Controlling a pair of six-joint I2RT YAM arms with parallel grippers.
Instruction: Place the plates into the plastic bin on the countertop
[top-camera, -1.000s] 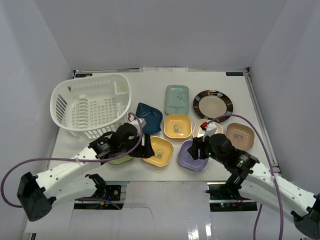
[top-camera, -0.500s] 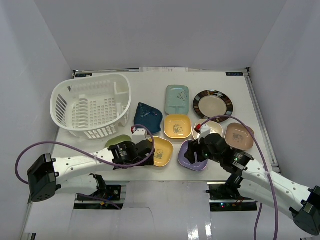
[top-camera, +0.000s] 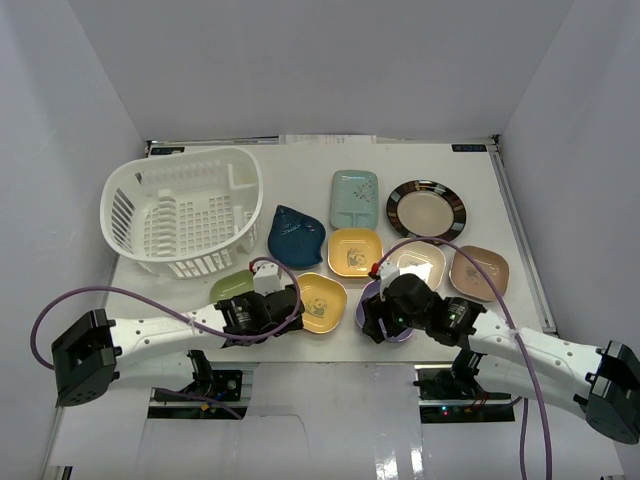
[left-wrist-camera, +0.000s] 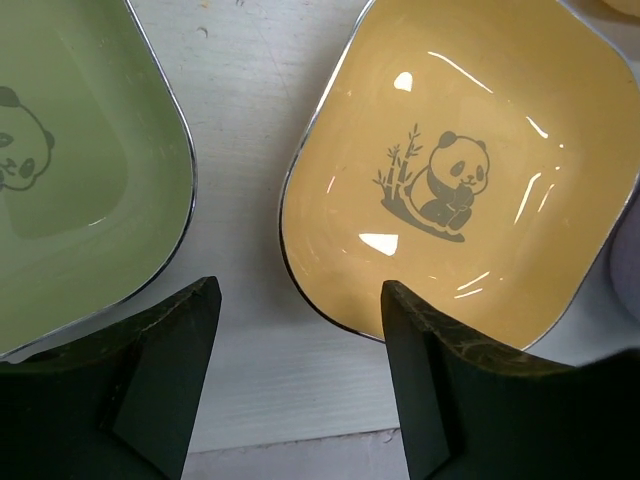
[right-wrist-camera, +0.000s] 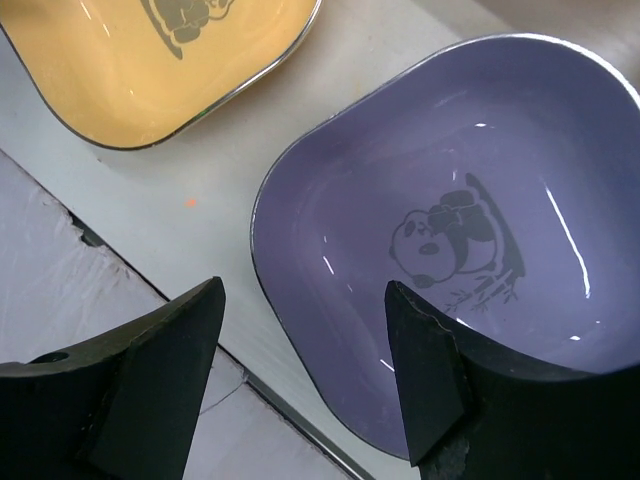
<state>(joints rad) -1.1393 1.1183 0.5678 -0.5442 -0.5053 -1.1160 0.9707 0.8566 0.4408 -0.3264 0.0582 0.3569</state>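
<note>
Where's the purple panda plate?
In the right wrist view, the purple plate fills the right side, just ahead of the right tool, with the orange plate at upper left.

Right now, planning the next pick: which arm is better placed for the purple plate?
Right. The right pincer, open, hangs over the purple plate with its rim between the fingers; the left pincer is over the gap between the green plate and yellow plate.

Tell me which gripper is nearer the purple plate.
Right. The right gripper hangs open over the edge of the purple plate; the left gripper is over the gap between the green plate and the front yellow plate, farther off.
</note>
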